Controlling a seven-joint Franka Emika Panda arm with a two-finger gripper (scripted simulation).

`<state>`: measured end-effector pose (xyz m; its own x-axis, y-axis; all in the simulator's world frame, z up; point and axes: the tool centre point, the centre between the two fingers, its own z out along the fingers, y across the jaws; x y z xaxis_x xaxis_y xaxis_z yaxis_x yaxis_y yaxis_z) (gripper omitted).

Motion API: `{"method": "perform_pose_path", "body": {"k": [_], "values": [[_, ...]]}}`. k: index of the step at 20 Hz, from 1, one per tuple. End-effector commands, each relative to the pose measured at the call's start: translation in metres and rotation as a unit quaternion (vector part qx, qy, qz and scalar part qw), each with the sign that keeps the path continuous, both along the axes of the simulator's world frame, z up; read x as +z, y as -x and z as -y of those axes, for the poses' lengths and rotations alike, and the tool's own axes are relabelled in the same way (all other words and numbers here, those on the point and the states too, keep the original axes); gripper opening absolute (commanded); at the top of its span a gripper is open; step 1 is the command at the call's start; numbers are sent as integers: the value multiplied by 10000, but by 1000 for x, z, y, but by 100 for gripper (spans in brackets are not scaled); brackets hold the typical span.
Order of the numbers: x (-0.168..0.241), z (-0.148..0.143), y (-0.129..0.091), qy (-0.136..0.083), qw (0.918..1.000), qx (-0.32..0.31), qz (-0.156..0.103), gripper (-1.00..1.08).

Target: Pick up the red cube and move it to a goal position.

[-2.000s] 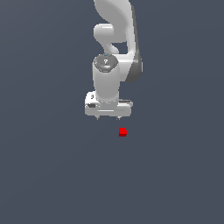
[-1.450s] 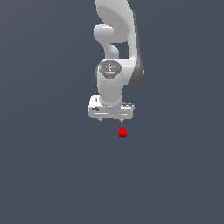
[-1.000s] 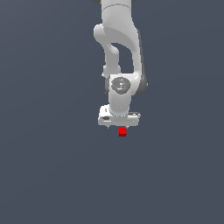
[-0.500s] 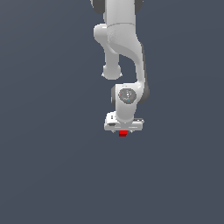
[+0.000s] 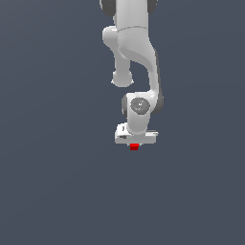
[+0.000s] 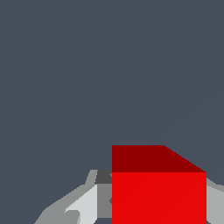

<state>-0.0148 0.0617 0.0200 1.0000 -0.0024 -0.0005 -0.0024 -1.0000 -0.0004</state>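
Note:
The red cube (image 5: 134, 147) shows as a small red patch right under the white gripper (image 5: 135, 143), in the middle of the exterior view. The arm reaches straight down over it. In the wrist view the red cube (image 6: 158, 197) looks large and sits between the two grey fingers (image 6: 83, 205). One finger lies against each side of the cube, and no gap shows between finger and cube. The fingertips barely show in the exterior view. The cube is at the same spot on the floor as before.
A plain dark grey-blue surface (image 5: 57, 182) surrounds the cube on all sides. No other object shows in either view.
The gripper has moved toward the exterior view's right and come down over the red cube, which now sits between the fingers. The cube itself has not moved.

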Motion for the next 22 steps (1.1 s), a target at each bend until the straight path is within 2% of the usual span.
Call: {"method": "perform_pose_path", "body": {"k": [1, 6, 11, 22], "values": [[0, 0, 0, 1, 10000, -1, 2, -100], [2, 1, 0, 1, 10000, -1, 2, -100], [16, 15, -3, 1, 10000, -1, 2, -100], [98, 90, -18, -2, 10000, 1, 1, -100]]}}
